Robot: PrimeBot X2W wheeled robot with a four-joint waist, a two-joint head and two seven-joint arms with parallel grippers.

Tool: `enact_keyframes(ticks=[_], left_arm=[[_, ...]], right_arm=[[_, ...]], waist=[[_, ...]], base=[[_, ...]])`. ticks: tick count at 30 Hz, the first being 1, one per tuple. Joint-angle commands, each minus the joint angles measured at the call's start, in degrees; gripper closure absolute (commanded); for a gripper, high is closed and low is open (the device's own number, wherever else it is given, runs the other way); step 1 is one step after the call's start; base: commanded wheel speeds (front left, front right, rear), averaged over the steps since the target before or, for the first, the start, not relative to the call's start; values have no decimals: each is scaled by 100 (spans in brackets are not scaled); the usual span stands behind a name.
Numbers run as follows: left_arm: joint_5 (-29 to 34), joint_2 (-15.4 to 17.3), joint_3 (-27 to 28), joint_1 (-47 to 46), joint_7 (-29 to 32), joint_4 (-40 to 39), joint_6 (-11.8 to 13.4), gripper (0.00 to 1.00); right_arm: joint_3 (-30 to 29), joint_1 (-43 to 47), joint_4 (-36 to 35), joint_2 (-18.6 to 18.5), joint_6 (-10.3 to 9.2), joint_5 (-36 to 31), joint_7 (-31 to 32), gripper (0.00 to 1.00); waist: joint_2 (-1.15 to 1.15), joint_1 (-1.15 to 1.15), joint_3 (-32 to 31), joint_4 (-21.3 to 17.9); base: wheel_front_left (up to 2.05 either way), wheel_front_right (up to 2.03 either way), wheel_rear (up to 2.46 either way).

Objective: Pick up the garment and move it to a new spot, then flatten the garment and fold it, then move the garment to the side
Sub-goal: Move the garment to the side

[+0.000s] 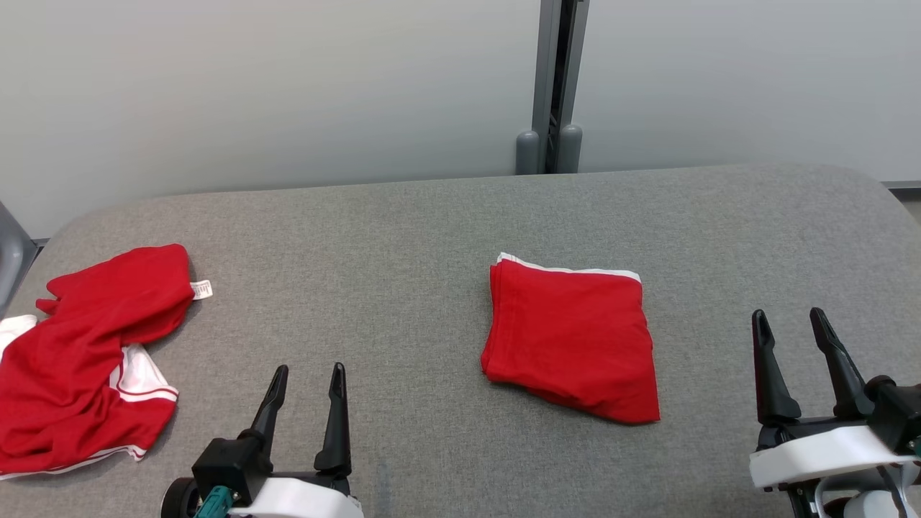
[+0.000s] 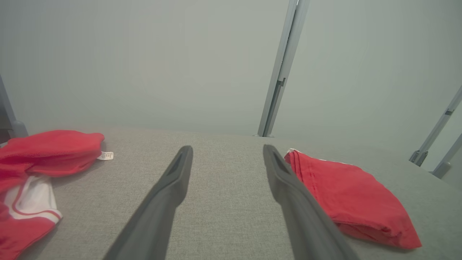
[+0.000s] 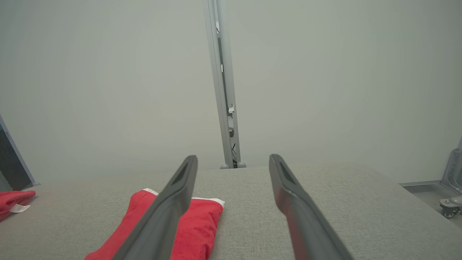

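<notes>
A red garment (image 1: 572, 338) lies folded into a neat rectangle with a white edge, right of centre on the grey padded table (image 1: 403, 237). A second red and white garment (image 1: 79, 345) lies crumpled at the table's left end. My left gripper (image 1: 309, 369) hovers open near the front edge, between the two garments, touching neither. My right gripper (image 1: 788, 314) stands open to the right of the folded garment. The left wrist view shows the folded garment (image 2: 346, 191) right of my open left gripper (image 2: 227, 148) and the crumpled garment (image 2: 47, 151) to its left. The right wrist view has the folded garment (image 3: 198, 224) partly behind my open right gripper (image 3: 233, 157).
A grey metal post (image 1: 550, 86) rises behind the table's far edge against a pale wall. The table's corners are rounded. A caster wheel (image 3: 449, 211) on a metal base sits off the table's right end. Bare grey fabric lies between the two garments.
</notes>
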Motion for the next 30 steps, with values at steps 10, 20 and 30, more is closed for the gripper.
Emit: enact_keyframes(ticks=[10,20,30], left_arm=[[-6,24,13,19,-26,-31,37,0],[-1,24,44,2,-26,-10,23,0],[-10,24,35,-6,-26,-1,25,0]], right_arm=[[-4,43,-4,-8,0,-26,0,0],[-11,52,12,4,0,-10,0,0],[13,52,28,14,0,12,0,0]], waist=[[0,0,7,30],[0,0,-3,72],[0,0,-7,118]], base=[[0,0,0],[0,0,0],[0,0,0]])
